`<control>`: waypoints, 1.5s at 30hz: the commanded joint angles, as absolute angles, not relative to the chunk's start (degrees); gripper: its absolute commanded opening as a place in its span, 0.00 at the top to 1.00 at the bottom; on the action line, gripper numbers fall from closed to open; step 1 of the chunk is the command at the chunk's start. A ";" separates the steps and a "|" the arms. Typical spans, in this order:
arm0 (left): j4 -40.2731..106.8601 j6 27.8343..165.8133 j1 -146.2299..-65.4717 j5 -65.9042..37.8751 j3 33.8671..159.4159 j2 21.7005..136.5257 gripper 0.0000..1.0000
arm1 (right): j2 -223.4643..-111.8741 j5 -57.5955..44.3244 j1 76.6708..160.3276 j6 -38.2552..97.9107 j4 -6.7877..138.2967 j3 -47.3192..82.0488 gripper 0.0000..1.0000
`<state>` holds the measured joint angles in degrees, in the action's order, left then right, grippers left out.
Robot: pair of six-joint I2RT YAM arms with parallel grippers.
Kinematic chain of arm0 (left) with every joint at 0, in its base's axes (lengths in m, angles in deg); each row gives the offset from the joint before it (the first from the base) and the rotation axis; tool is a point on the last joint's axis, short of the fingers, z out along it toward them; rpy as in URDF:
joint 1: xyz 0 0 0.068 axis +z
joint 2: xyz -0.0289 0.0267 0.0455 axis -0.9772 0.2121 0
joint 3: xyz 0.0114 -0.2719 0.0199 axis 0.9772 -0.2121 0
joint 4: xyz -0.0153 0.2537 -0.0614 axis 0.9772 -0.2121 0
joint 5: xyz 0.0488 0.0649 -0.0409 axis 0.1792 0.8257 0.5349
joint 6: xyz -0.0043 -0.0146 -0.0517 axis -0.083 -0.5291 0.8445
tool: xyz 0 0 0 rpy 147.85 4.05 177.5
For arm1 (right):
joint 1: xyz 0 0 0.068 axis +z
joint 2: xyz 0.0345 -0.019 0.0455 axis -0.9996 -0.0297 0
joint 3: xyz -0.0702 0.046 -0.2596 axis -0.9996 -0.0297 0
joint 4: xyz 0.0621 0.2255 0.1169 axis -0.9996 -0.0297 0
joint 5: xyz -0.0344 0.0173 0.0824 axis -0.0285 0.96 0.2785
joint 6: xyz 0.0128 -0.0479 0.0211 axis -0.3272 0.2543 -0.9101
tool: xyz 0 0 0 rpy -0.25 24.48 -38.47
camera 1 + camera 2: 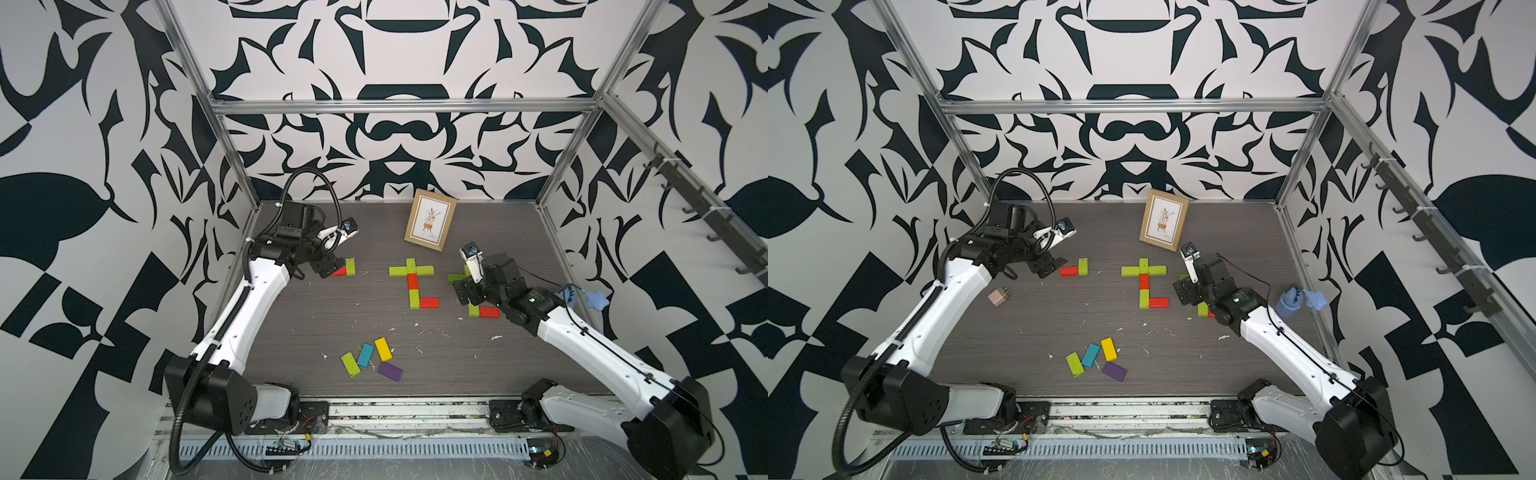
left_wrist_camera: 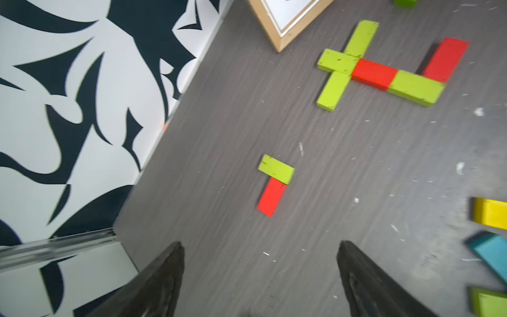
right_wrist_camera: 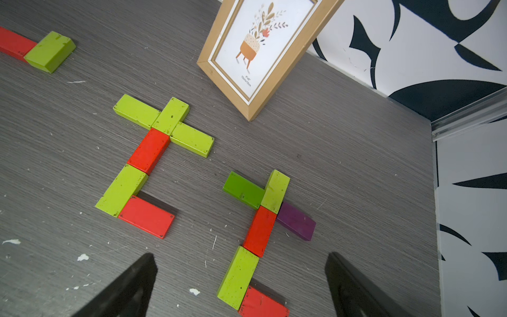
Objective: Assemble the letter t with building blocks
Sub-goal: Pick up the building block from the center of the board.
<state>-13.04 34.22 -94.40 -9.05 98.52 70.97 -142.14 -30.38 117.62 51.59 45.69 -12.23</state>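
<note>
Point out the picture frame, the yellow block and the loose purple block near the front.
picture frame (image 1: 430, 220), in a top view, on the middle of its print.
yellow block (image 1: 383, 349), in a top view, on its top face.
loose purple block (image 1: 390, 371), in a top view, on its top face.

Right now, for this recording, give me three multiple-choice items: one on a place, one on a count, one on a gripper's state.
1. Where does the wooden picture frame stand? A) just behind the middle block t B) at the table's front edge C) beside the right arm's base
2. How many loose blocks lie clustered near the front? A) two B) four C) six
3. How is the left gripper? A) shut on a red block B) shut on the frame C) open and empty

1 A: in both top views it stands past the t's top.
2 B: one each in lime green, blue, yellow, purple.
3 C: its fingers stand wide apart, nothing between them.
</note>
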 commanded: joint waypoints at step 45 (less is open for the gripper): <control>-6.55 119.41 -137.21 9.64 64.46 71.84 0.42 | -141.46 -34.10 117.56 50.99 47.49 -12.09 0.01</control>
<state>-7.38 117.62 -136.67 9.70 65.14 70.10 -141.59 -32.92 117.62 51.44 46.24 -12.28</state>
